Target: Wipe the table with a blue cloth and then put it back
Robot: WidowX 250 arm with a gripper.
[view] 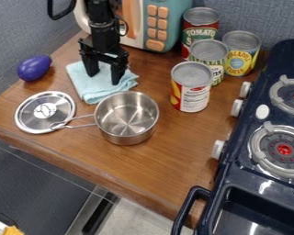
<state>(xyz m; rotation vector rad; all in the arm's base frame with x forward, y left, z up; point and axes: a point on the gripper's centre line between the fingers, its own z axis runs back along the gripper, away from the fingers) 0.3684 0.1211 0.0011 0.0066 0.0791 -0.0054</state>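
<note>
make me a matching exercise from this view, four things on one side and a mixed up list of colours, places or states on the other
1. cloth
2. pot
3. lid
4. stove

A. lying flat, left of the pot in the view
B. dark blue, at the view's right edge
C. light blue, under the gripper
D. upright, with nothing inside

Pairs: 1-C, 2-D, 3-A, 4-B

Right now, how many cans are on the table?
4: the front can, the middle can behind it, the rear can beside the microwave, and the rightmost can near the stove.
</note>
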